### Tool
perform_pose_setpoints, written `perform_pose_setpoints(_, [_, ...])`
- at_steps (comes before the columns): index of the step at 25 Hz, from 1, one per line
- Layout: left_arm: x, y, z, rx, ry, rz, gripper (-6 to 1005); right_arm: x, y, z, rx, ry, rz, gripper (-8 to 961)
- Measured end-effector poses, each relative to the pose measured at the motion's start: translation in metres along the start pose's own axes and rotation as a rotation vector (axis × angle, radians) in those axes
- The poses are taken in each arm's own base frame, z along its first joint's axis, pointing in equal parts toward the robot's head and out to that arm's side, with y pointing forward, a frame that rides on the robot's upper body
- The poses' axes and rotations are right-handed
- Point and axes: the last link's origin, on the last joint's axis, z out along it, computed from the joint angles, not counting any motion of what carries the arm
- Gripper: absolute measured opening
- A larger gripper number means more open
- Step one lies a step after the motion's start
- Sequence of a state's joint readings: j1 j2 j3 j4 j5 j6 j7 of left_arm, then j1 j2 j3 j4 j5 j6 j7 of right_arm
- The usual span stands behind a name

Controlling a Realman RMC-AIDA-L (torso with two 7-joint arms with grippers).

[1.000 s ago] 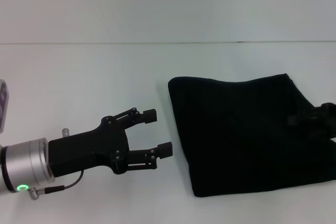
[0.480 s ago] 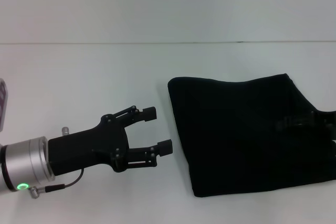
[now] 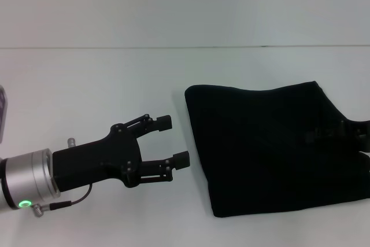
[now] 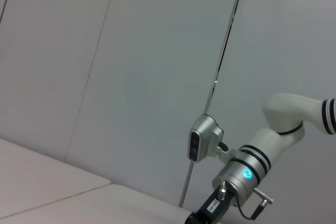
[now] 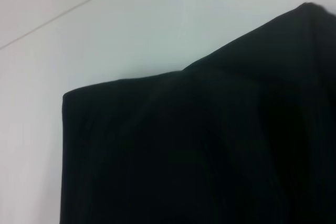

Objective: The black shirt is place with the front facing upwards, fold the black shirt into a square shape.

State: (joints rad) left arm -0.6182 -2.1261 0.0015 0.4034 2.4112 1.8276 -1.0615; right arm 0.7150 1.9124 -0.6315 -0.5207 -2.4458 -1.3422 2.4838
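The black shirt lies folded into a rough rectangle on the right half of the white table, plain black side up, no lettering showing. My left gripper hovers open just left of the shirt's left edge, nothing between its fingers. My right gripper reaches in from the right over the shirt's right edge, black against black. In the right wrist view the black shirt fills most of the picture, with one folded corner against the table.
The table's back edge runs across the far side. A small grey object pokes in at the left border. The left wrist view shows only a wall, a strip of the table top and my right arm.
My right gripper has slid leftward over the shirt's right edge. My left gripper has stayed almost still, open beside the shirt.
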Motion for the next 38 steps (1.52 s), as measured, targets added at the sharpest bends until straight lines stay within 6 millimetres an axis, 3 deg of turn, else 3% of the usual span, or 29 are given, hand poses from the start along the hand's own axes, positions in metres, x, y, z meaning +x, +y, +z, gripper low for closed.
perform_pose_setpoints(6, [0.000,0.000,0.000,0.001,0.002,0.000,950,0.000,-0.002,-0.002,0.001,-0.011,0.001,766])
perform_pose_setpoints(9, [0.000,0.001,0.000,-0.002,0.007,-0.001,949,0.000,-0.002,-0.001,0.003,-0.009,0.000,527])
perform_pose_setpoints(14, [0.000,0.001,0.000,-0.002,0.008,0.001,949,0.000,-0.002,-0.001,0.004,-0.008,-0.003,282])
perform_pose_setpoints(20, [0.001,0.001,-0.001,-0.003,0.011,0.001,949,0.001,-0.002,-0.001,-0.003,-0.009,-0.008,82])
perform_pose_setpoints(28, [0.002,0.004,0.000,-0.020,0.021,-0.001,950,0.003,-0.003,-0.007,-0.054,-0.049,0.005,36])
perform_pose_setpoints(33, [0.004,0.007,0.000,-0.048,0.036,-0.019,950,0.004,-0.007,-0.031,-0.143,-0.147,0.000,36])
perform_pose_setpoints(38, [0.007,0.007,0.000,-0.059,0.036,-0.054,949,0.022,-0.025,-0.053,-0.172,-0.235,0.021,35])
